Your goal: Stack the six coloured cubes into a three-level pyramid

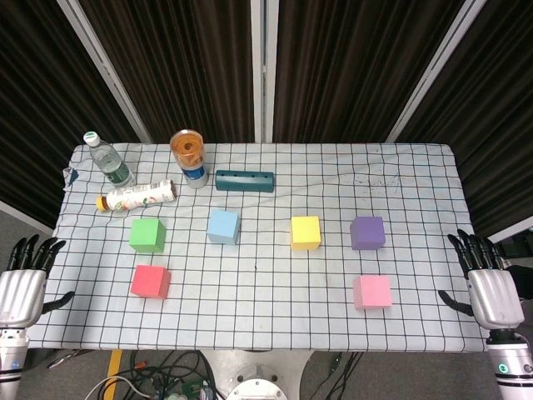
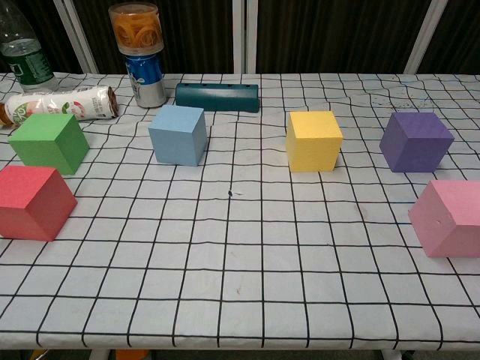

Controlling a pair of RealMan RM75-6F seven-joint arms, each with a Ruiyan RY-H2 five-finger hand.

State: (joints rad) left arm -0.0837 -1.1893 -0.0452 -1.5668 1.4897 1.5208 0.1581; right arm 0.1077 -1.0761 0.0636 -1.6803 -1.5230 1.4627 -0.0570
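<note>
Six cubes lie apart on the checked cloth, none stacked. In a far row stand the green cube [image 1: 147,235] [image 2: 49,142], light blue cube [image 1: 224,227] [image 2: 178,134], yellow cube [image 1: 306,232] [image 2: 313,140] and purple cube [image 1: 367,232] [image 2: 415,141]. Nearer the front sit the red cube [image 1: 151,282] [image 2: 32,202] at the left and the pink cube [image 1: 371,292] [image 2: 451,217] at the right. My left hand [image 1: 22,279] hangs off the table's left edge, fingers apart, holding nothing. My right hand [image 1: 488,279] is off the right edge, also empty with fingers spread. Neither hand shows in the chest view.
At the back left stand a clear water bottle [image 1: 108,160], a lying white bottle [image 1: 137,197], a can with an orange-filled jar on top [image 1: 189,157] and a dark teal block [image 1: 244,181]. Cables hang below the table's front edge [image 1: 250,346].
</note>
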